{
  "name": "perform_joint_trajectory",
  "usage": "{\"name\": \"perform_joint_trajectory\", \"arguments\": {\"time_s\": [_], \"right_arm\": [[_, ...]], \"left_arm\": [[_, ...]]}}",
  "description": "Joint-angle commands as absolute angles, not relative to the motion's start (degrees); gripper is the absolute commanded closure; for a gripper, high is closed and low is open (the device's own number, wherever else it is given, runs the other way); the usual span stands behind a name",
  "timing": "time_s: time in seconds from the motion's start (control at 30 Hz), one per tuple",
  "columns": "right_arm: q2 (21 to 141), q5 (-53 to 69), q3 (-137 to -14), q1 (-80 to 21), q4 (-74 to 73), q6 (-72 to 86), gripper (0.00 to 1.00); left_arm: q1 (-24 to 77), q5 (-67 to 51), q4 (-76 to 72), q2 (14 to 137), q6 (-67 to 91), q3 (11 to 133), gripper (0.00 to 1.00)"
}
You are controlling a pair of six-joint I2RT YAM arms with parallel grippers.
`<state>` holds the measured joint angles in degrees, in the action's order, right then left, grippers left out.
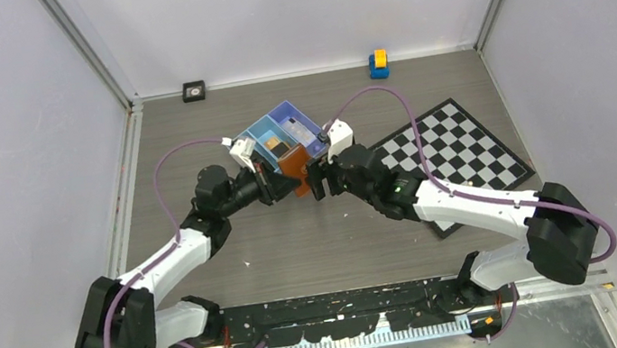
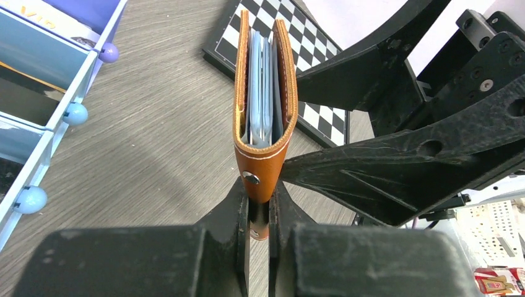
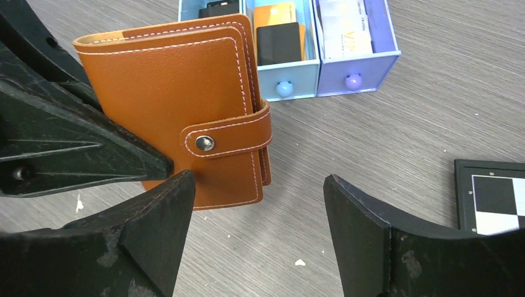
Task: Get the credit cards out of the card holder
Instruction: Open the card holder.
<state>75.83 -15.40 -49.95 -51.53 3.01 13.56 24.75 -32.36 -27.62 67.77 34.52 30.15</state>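
Card holder (image 2: 260, 162) clamped by left hand (image 2: 259, 213), right hand (image 3: 257, 185) spread wide

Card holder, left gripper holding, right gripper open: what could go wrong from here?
Strap clasp is snapped shut; tugging it with the right gripper may twist the card holder out of the narrow pinch of the left gripper. Pale blue cards show at its open edge; they may spill once unclasped.
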Motion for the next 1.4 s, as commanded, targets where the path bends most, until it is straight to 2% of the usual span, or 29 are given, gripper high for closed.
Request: {"name": "perform_joint_trajectory", "arguments": {"time_s": [0.0,0.47,0.6,0.7,0.9,1.07,1.2,1.37], "right_arm": [[76.27,-20.32,-52.39,-52.19,7.17,11.89,0.2],[77.46,-22.0,-51.83,-52.79,9.97,11.87,0.25],[78.11,-27.09,-50.9,-52.9,12.54,12.73,0.33],[79.77,-30.86,-50.54,-53.04,14.67,12.75,0.44],[81.78,-44.88,-49.84,-53.33,17.91,12.27,0.53],[80.8,-49.29,-48.62,-53.37,19.99,11.16,0.59],[79.47,-49.74,-47.89,-53.38,20.91,10.25,0.6],[76.94,-37.31,-46.45,-53.35,21.58,8.25,0.53]], "left_arm": [[25.14,-34.93,-32.25,68.39,34.77,33.11,1.0],[25.82,-37.33,-32.26,70.22,35.31,34.32,1.0],[25.99,-37.61,-32.19,70.52,35.07,34.5,1.0],[26.02,-37.52,-30.72,71.19,34.45,35.07,1.0],[26.02,-37.48,-28.6,72.44,33.63,36.1,1.0],[26.02,-37.31,-28.11,72.64,33.66,36.25,1.0],[26.02,-37.03,-26.67,72.86,33.59,36.73,1.0],[26.02,-36.62,-25.61,73.66,34.49,37.05,1.0]]}}
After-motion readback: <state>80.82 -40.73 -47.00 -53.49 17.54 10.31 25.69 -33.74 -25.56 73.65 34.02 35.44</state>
